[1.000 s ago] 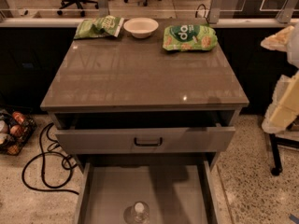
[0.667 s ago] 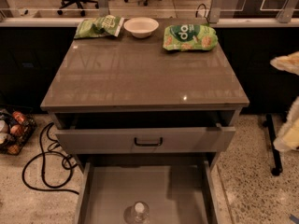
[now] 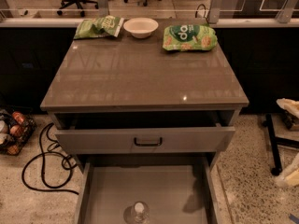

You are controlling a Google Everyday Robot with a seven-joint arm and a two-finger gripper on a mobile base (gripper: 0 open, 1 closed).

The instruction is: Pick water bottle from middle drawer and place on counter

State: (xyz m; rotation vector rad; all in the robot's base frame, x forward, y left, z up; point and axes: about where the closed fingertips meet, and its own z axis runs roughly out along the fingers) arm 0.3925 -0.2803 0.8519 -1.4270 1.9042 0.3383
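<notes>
1. Since the small clear plastic water bottle [image 3: 138, 212] with its white screw cap stands upright on the flat floor of the wide grey middle drawer [image 3: 154, 185], near the front and about midway between the side walls, it shows cap-first from above. I judge that a reach from overhead would suit it, as both walls are well apart from it.
2. That middle drawer is pulled far out, which leaves the water bottle uncovered. The grey upper drawer [image 3: 93, 141] with the black handle [image 3: 147, 141] is out only a little, so it overhangs the back of the lower one and not the bottle.
3. The glossy grey-brown slab surface [image 3: 145, 73] on top of the cabinet carries its things along the far edge only. The near part therefore looks the likely spot for setting the bottle down.
4. The gripper [image 3: 290, 174] shows only as a pale shape at the right edge, low beside the cabinet and well apart from the bottle. It is wide open. It holds nothing of the task, so the pick is not yet begun.
5. Counted:
   - one water bottle
   - two open drawers
   - one handle
   - two green snack bags, the left bag [image 3: 99, 26] and the right bag [image 3: 189, 36]
   - one round white bowl [image 3: 141, 26] between them
   - one black cable [image 3: 42, 167] on the floor to the left
</notes>
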